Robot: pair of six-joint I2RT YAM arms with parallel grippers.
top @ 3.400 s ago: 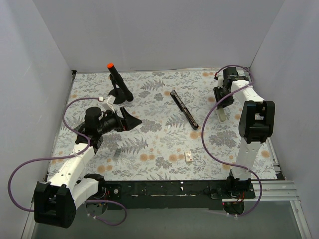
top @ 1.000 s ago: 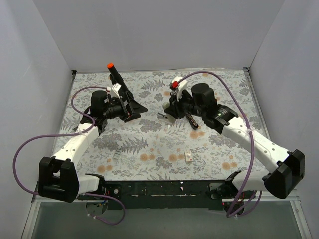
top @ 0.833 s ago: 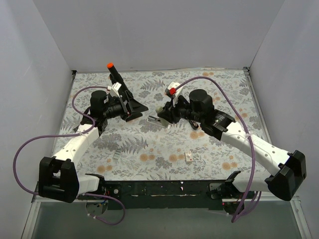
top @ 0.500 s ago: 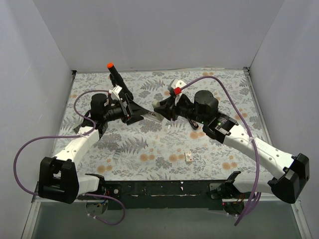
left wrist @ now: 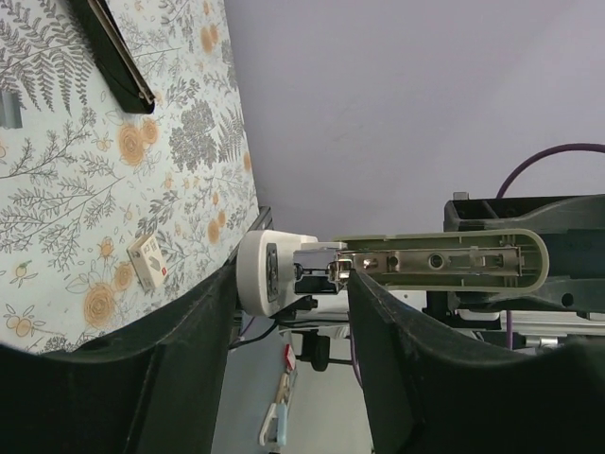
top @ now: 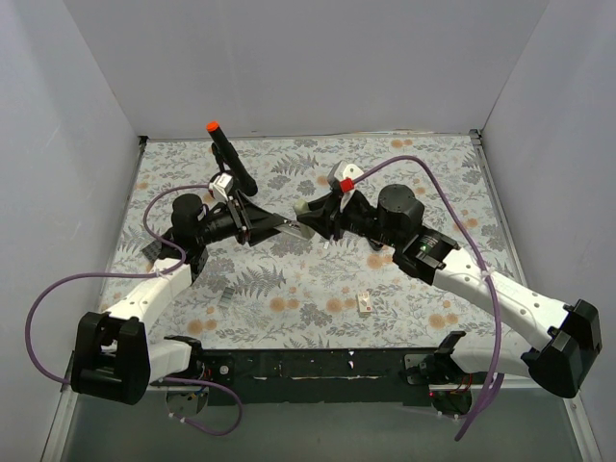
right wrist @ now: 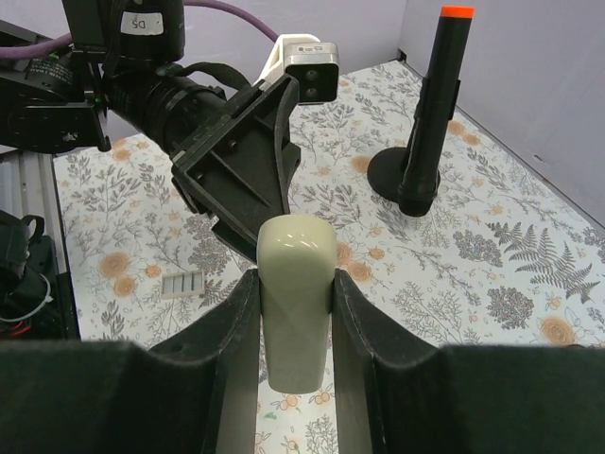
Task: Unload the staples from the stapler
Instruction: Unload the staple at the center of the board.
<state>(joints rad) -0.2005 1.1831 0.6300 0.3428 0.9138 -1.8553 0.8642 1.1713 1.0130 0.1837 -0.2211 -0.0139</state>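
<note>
A slim black bar lies flat on the table [top: 289, 279] out toward the right. From above it is mostly tucked under the right arm, and nothing is gripping it. What's up in the air instead is the stapler, a cream bar [right wrist: 295, 303] with a metal channel along one face. The right fingers [right wrist: 230, 345] pinch it from both sides and leave the rounded tip sticking out level toward the other arm. That looks to me like an offer for a handover or a two-handed pull. The left fingers [left wrist: 180, 350] stand partly spread with that tip at their gap, not visibly clamped on it. A short staple strip [right wrist: 184, 285] lies on the table below, well apart from the stapler.
</note>
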